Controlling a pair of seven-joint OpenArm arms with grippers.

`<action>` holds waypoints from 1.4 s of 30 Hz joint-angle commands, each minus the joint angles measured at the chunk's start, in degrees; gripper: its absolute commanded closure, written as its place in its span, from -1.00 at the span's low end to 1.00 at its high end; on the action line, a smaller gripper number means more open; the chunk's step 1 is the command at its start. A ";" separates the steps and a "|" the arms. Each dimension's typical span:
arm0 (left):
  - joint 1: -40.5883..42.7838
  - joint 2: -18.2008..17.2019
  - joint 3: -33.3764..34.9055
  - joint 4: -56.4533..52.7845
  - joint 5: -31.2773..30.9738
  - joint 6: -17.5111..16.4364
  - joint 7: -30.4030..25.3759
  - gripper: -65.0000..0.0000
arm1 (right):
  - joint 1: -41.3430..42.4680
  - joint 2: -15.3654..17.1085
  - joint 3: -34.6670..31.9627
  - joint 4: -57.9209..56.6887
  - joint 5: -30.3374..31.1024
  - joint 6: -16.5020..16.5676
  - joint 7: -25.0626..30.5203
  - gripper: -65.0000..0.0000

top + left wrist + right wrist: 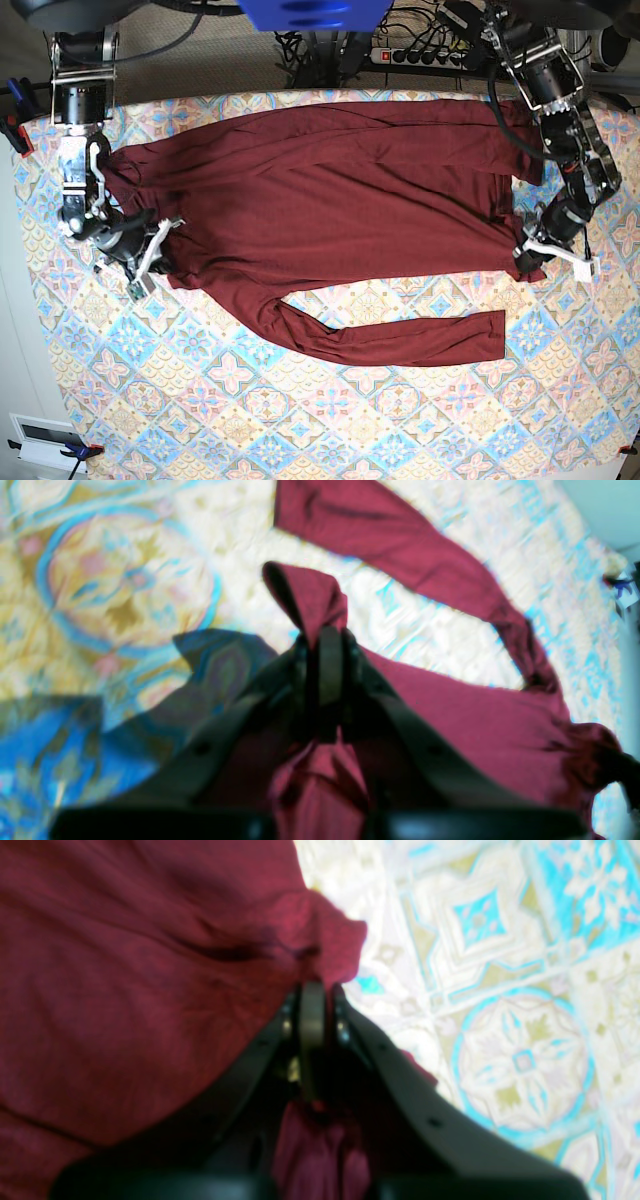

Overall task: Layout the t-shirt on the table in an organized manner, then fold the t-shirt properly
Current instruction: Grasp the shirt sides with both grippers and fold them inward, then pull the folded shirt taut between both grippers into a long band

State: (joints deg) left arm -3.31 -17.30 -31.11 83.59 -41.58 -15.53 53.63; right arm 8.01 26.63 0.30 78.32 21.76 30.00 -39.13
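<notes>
Two stages in this job; only the first looks near done. The t-shirt (330,180) lies spread across the upper half of the base view on the table (330,420), body mostly flat, with ripples toward the left end. One long sleeve (400,340) runs out along the lower edge toward the right, lying flat on the patterned cloth. The other sleeve seems to lie along the top edge, but its outline is hard to make out. No fold made yet, as far as the pictures show; smoothing and all the folding remain.

Left gripper (325,645): jaws closed tight on a pinch of maroon fabric, a small peak of cloth standing up beyond the fingertips. In the base view it sits at the right edge of the garment (535,245).

Right gripper (312,1000): jaws likewise closed, with fabric bunched between and behind them at the garment's edge, patterned table to the right of frame. In the base view it holds the left end (135,255).

Judgement: both ends are gripped, already lifted off the table and being moved.
</notes>
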 commanded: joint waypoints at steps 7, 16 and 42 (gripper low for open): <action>2.74 -0.94 -4.80 2.87 -3.12 -0.43 -1.19 1.00 | -6.47 1.63 7.57 8.05 0.44 0.55 -1.08 1.00; 8.45 -0.94 -6.91 2.96 -6.20 -0.43 -1.10 1.00 | -11.66 1.63 17.42 14.82 0.44 8.64 -5.13 1.00; 18.74 -5.87 0.65 5.68 -3.56 -0.25 4.00 0.99 | -19.40 1.63 17.42 19.39 0.18 8.64 -8.65 1.00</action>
State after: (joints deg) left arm 15.46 -21.98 -30.17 88.36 -44.75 -15.68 58.13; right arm -11.88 27.00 17.23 97.03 21.41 38.83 -48.51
